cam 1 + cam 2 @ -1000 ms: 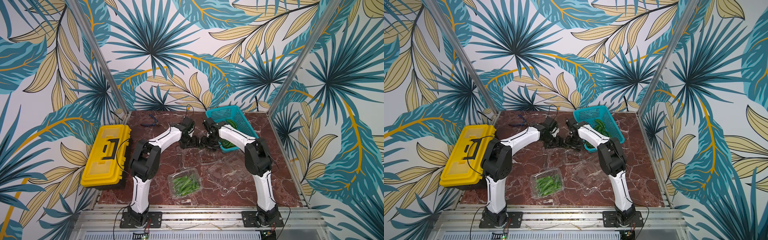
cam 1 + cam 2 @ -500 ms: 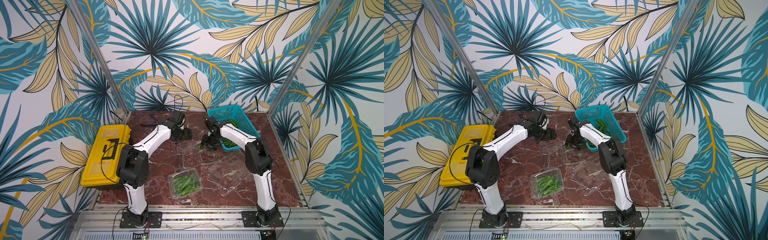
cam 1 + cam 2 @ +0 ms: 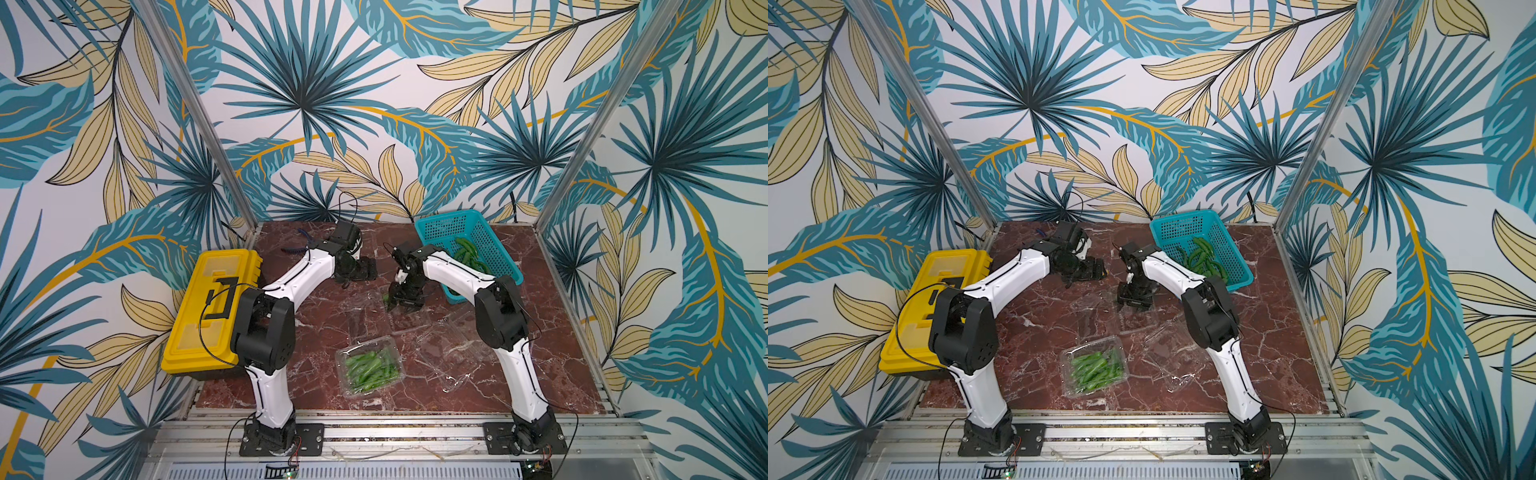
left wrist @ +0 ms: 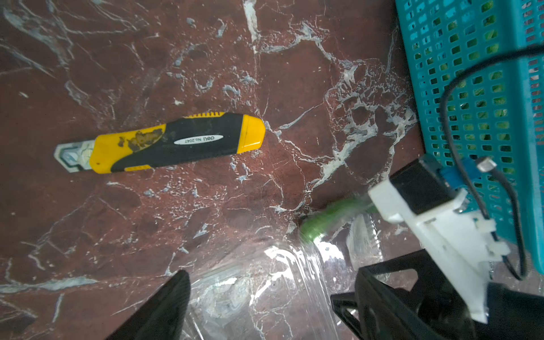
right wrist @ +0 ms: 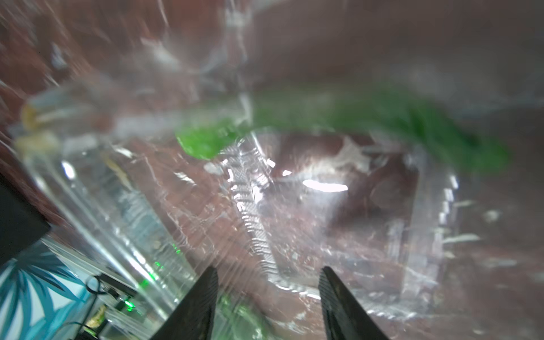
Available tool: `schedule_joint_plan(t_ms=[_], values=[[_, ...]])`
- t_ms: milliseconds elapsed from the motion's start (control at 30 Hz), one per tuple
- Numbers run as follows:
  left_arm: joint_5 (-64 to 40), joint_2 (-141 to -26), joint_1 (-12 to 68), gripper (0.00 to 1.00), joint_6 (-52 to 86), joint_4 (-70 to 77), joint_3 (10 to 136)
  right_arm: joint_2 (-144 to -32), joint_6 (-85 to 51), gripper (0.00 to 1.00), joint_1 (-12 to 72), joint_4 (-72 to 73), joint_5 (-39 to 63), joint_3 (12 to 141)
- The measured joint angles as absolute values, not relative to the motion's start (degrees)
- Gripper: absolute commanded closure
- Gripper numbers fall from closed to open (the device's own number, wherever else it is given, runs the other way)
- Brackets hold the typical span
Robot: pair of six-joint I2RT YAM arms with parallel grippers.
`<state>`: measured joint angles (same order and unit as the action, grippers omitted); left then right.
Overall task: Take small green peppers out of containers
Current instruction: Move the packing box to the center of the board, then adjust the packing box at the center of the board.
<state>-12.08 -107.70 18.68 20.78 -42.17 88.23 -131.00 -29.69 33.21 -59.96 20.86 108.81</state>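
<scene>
1. In both top views, a full container (image 3: 365, 343) is sitting in the lower middle of the frame, near the front edge of the bench (image 3: 316, 316). Small green peppers (image 3: 368, 370) are filling it.
2. Empty containers (image 3: 409, 324) made of clear plastic are lying in the middle of the frame and a bit to the right of it.
3. The right pincer (image 3: 405, 305) is pointing down over one of them. In the right wrist view, its two fingers (image 5: 206, 300) are standing apart and are pinching nothing. Mostly clear plastic is showing behind them.
4. One lone pepper (image 4: 329, 219) is lying at the edge of that clear plastic, just past the right pincer's tips. It is looking blurry.
5. The left pincer (image 3: 370, 270) is hanging in the upper middle of the frame, apart from the right pincer. It is spread wide and holding nothing. Both fingers are showing in the left wrist view.
6. A yellow and black knife (image 4: 176, 141) is lying flat on the bench below the left pincer.
7. A teal basket (image 3: 444, 226) is sitting in the upper right part of the bench, with more peppers (image 3: 467, 255) lying inside it.
8. A yellow toolbox (image 3: 212, 307) is sitting at the left edge of the bench.
</scene>
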Motion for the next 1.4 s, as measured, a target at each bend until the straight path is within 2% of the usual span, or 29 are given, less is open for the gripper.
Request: schedule_joint_plan(t_ms=[233, 700, 1067, 1400], values=[[-13.63, -109.27, 18.63, 0.1, 17.43, -42.17, 88.23, -127.94, -25.32, 0.43, 33.41, -63.79, 17.72, 101.16], [-15.18, -111.33, 19.79, 0.11, 16.38, -41.8, 86.78, -120.46, -24.77, 0.42, 33.04, -61.17, 12.6, 103.5], [-13.74, -103.13, 19.79, 0.12, 22.24, -42.11, 76.66, -126.48, -24.97, 0.35, 33.04, -62.94, 2.04, 109.38], [-14.17, -102.13, 20.32, 0.14, 25.19, -44.21, 69.69, -128.42, -24.82, 0.34, 33.06, -63.92, 0.47, 109.4]])
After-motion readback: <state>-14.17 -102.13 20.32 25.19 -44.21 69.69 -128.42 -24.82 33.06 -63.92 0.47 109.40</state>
